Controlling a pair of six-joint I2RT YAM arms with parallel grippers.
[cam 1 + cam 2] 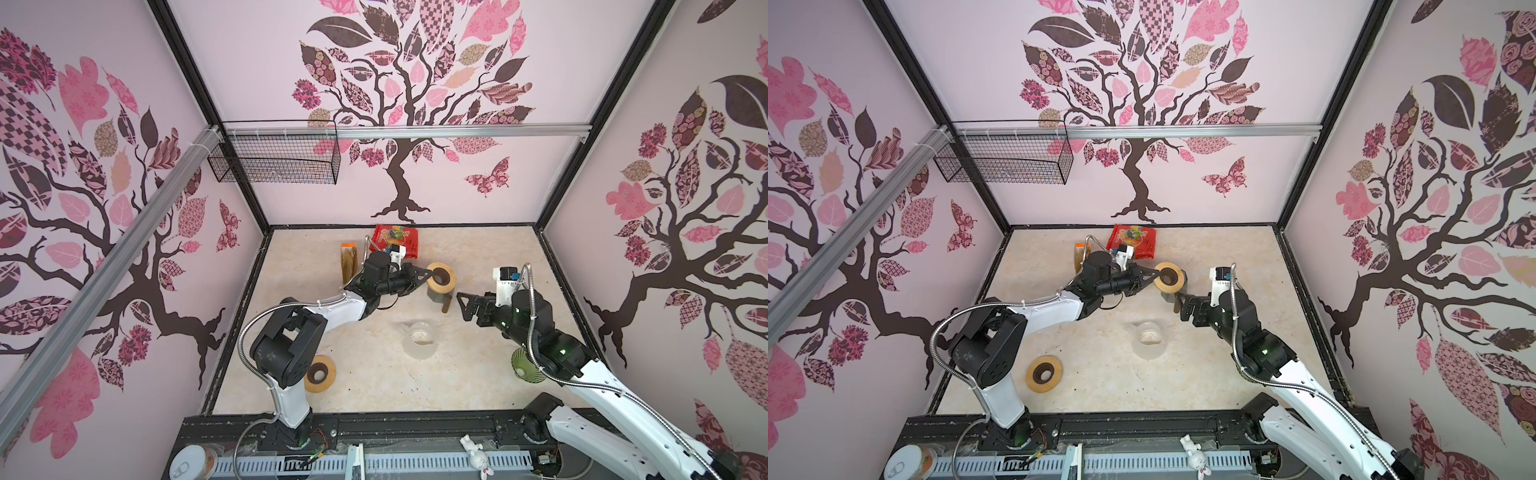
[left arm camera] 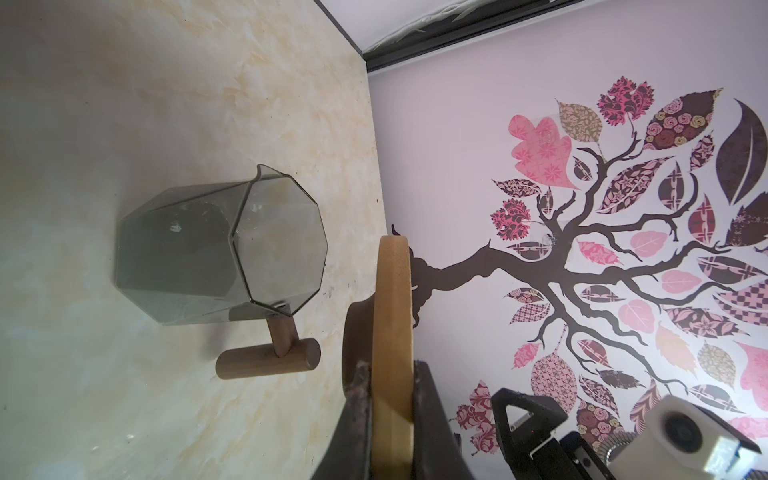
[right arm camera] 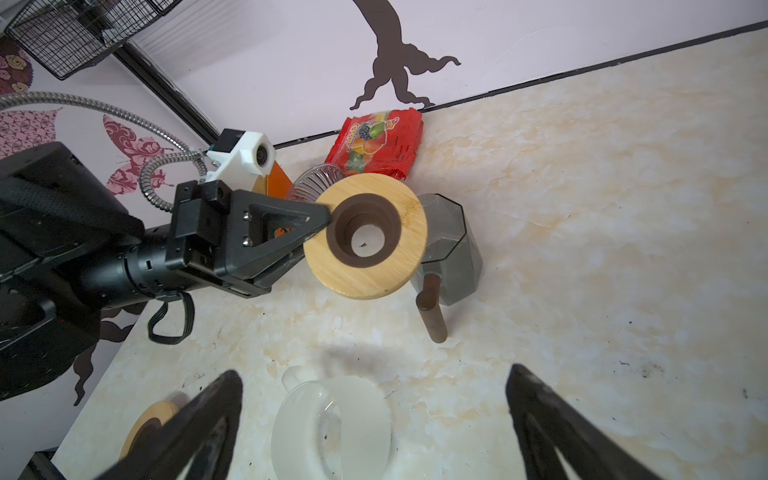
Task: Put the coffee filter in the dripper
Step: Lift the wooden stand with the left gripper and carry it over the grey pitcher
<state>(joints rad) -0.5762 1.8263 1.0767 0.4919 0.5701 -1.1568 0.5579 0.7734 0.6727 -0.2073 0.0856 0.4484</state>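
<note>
My left end effector (image 3: pixel 318 226) is closed almost fully on the rim of a wooden dripper ring (image 3: pixel 399 257) and holds it clear of the desk (image 1: pixel 374 390), level, with its brown cone centre facing up. The ring hangs just beside the mouth of a smoky glass pitcher (image 2: pixel 199 257). From the left wrist camera I see a gap between the two.

My right end effector (image 3: pixel 374 372) has its jaws spread wide and grips nothing. It hovers to the right of a white carafe (image 3: pixel 332 424) near the middle of the desk.

The packet of brown coffee filters (image 1: pixel 348 262) stands at the back of the desk, behind my left arm and beside a red snack bag (image 1: pixel 397 239). A clear ribbed dripper (image 3: pixel 316 180) sits just behind the held ring. A second wooden ring (image 1: pixel 320 374) lies near the left arm's base, and a green glass dripper (image 1: pixel 525 365) is partly hidden by the right arm.
</note>
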